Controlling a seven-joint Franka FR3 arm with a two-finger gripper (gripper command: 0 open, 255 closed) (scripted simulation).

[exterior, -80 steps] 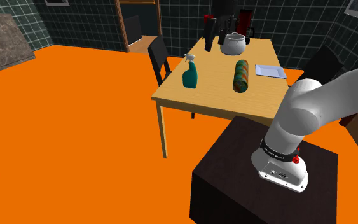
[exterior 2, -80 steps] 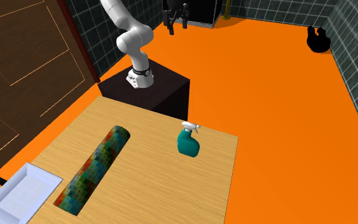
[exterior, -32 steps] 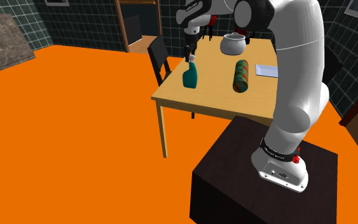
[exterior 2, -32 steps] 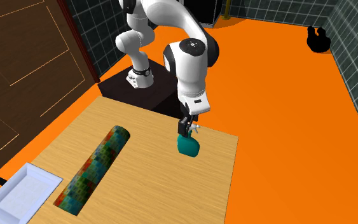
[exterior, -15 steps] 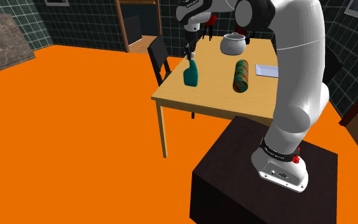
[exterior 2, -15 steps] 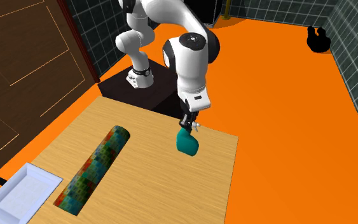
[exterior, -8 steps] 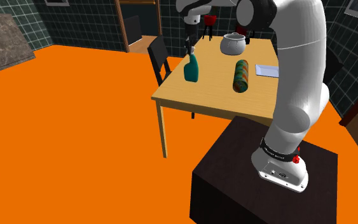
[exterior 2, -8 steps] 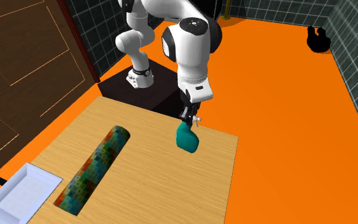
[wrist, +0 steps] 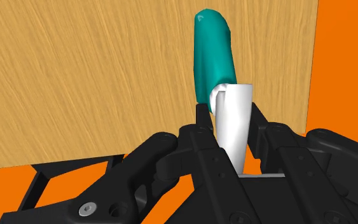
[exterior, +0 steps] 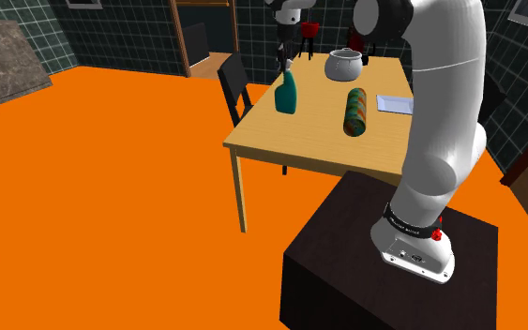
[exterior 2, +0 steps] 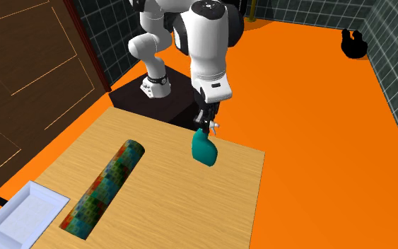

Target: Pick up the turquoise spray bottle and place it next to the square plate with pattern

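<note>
Black stand (exterior: 346,253) carries the white arm, which reaches out over the wooden worktop (exterior: 309,141).

Hand (exterior: 283,58): clamped on the white spray head of the turquoise spray bottle (exterior: 287,96). In the wrist view the 2 fingers (wrist: 199,130) press against either side of the white head, and the turquoise body (wrist: 212,54) extends away from the hand (wrist: 231,121) over the wood grain (wrist: 75,76).

Bottle position: hanging below the hand, over the worktop near its edge on the chair (exterior: 235,84) side. In the second exterior view the bottle (exterior 2: 204,151) is tilted under the hand (exterior 2: 204,127) and looks clear of the wood, not far from the worktop (exterior 2: 176,205) edge that faces the stand (exterior 2: 162,99).

1 patterned roll (exterior: 355,111) lies flat mid-worktop, between the bottle and the square plate (exterior: 398,105). The plate sits near the edge opposite the chair side, well apart from the bottle; in the second exterior view the roll (exterior 2: 105,185) lies just beside the plate (exterior 2: 20,214).

1 grey pot (exterior: 344,65) stands toward the far edge of the worktop.
</note>
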